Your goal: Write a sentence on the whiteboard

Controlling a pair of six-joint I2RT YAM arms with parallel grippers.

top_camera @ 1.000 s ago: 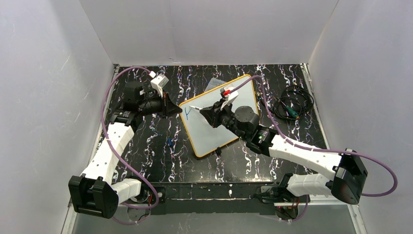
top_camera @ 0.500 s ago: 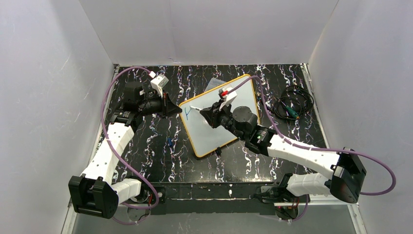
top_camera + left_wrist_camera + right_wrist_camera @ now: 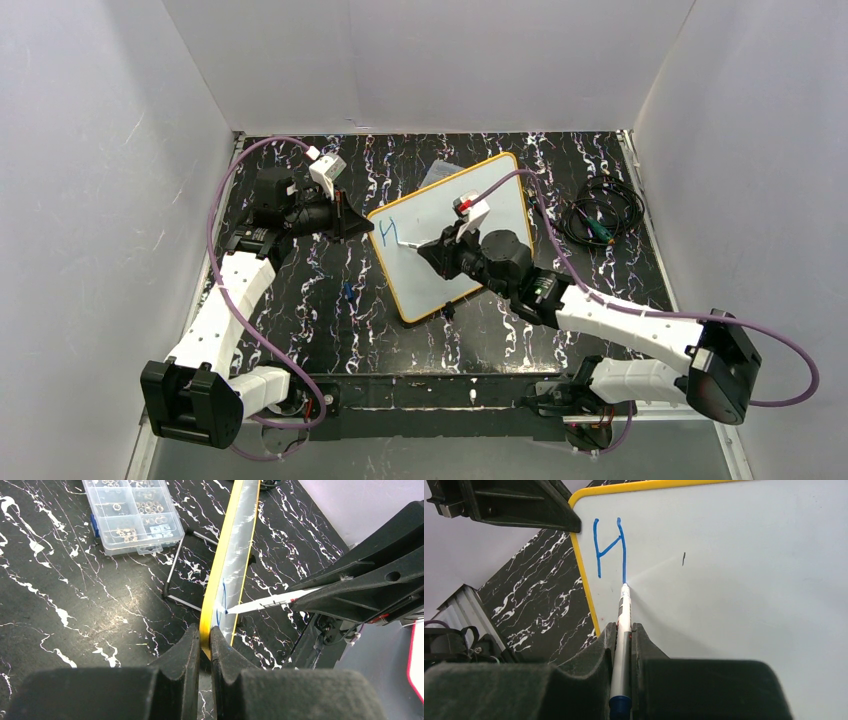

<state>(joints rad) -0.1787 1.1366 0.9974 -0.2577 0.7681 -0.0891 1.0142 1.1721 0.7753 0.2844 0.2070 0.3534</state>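
Observation:
The whiteboard (image 3: 470, 215), white with an orange-yellow frame, stands tilted on the black marbled table. My left gripper (image 3: 358, 226) is shut on its left edge; the left wrist view shows both jaws pinching the yellow frame (image 3: 215, 580). My right gripper (image 3: 624, 630) is shut on a white marker (image 3: 625, 607) with a blue end. The marker tip touches the board at the foot of a blue "H" (image 3: 610, 547). That "H" (image 3: 389, 232) is the only part of the sentence that shows, near the board's upper left corner.
A clear plastic compartment box (image 3: 132, 512) with small parts lies behind the board, beside a thin metal stand leg (image 3: 172, 575). A coil of black cable (image 3: 600, 220) lies at the right. White walls enclose the table. A small dark mark (image 3: 683, 559) sits on the board.
The blue mark has grown from a partial stroke into a full "H". My right gripper has drawn the marker down the board toward the near side. The left arm has not moved.

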